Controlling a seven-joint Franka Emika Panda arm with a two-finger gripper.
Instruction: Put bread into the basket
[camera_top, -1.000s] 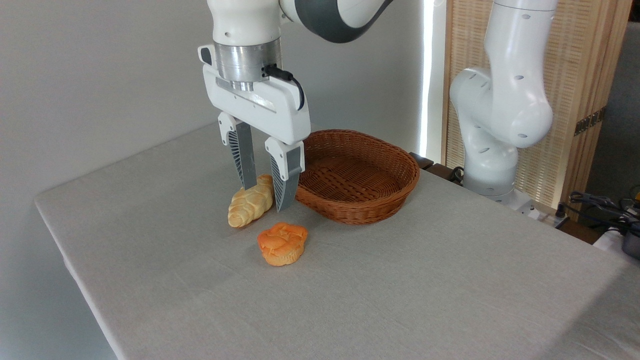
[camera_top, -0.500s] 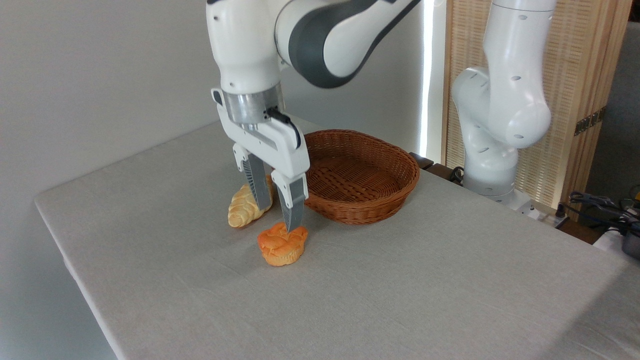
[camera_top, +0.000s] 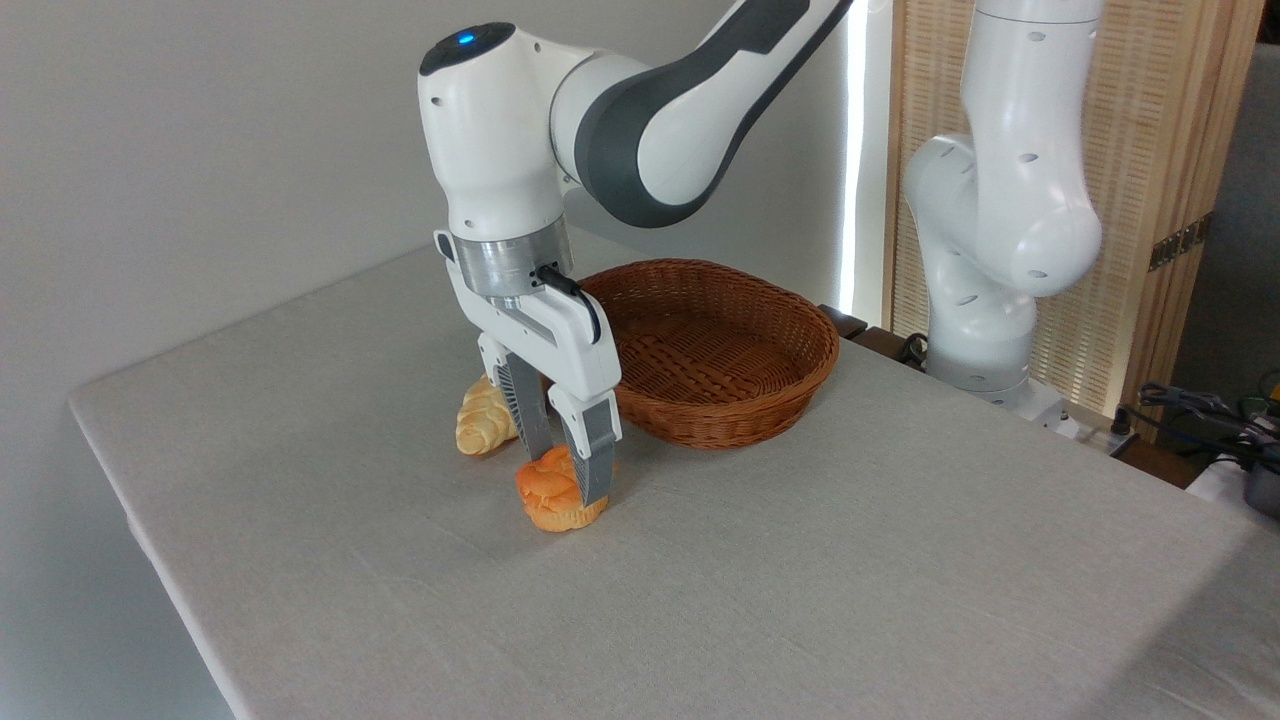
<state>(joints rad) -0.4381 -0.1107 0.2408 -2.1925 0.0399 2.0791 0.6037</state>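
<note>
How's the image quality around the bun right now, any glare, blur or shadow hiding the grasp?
Fixed camera: sharp, evenly lit, no motion blur. The claw straddles the small orange-golden knotted bun, its right finger hiding part of it. Only soft shadow on the grey tablecloth-covered table. A bright blown-out light strip sits behind the reddish-brown oval wicker basket.

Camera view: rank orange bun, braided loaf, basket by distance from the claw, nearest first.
1. Orange bun: between the fingers of the claw.
2. Braided loaf: just behind-left, partly hidden by a finger.
3. Basket: to the right, its near rim close behind the claw.
</note>
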